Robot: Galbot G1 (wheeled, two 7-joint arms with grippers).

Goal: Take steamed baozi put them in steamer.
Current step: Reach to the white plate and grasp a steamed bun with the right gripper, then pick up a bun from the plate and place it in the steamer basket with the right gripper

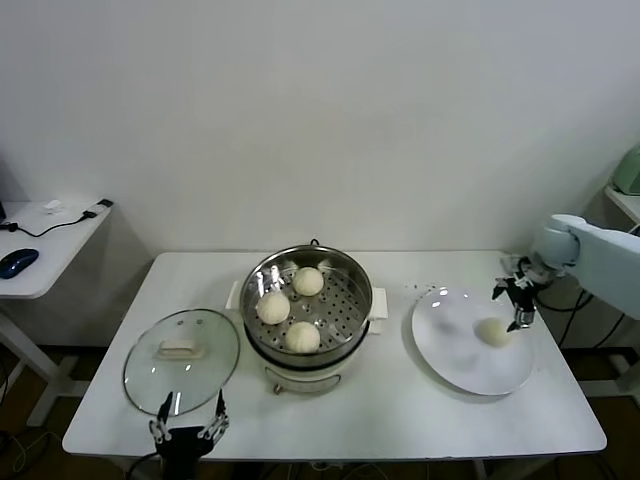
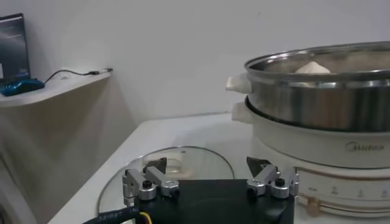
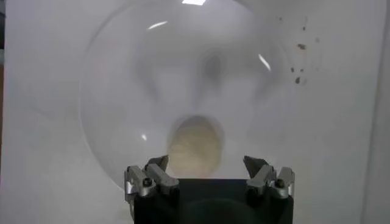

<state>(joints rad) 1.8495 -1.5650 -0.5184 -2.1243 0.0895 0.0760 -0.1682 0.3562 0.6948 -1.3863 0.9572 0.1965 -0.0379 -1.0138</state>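
White wall fills the upper half of the head view, above a white table (image 1: pixel 400 420) that spans the lower half. At the centre of the frame stands the steamer (image 1: pixel 306 310), a shiny steel pot on a white base. Three steamed baozi (image 1: pixel 302 337) lie on its perforated tray. A fourth baozi (image 1: pixel 492 331) rests on a flat white plate (image 1: pixel 455 360) at centre right, well apart from the pot. The right gripper (image 1: pixel 518 300) hangs just above that bun, near the plate's far right edge, with its jaws spread wide and grasping nothing. A round glass lid (image 1: pixel 181 360) with a white handle lies flat at lower left, just beside the steamer. The left gripper (image 1: pixel 187 428) sits at the bottom edge of the frame, at the lid's near rim, its jaws also spread and empty. A small side table (image 1: pixel 50 245) with a dark computer mouse (image 1: pixel 17 262) shows at far left.
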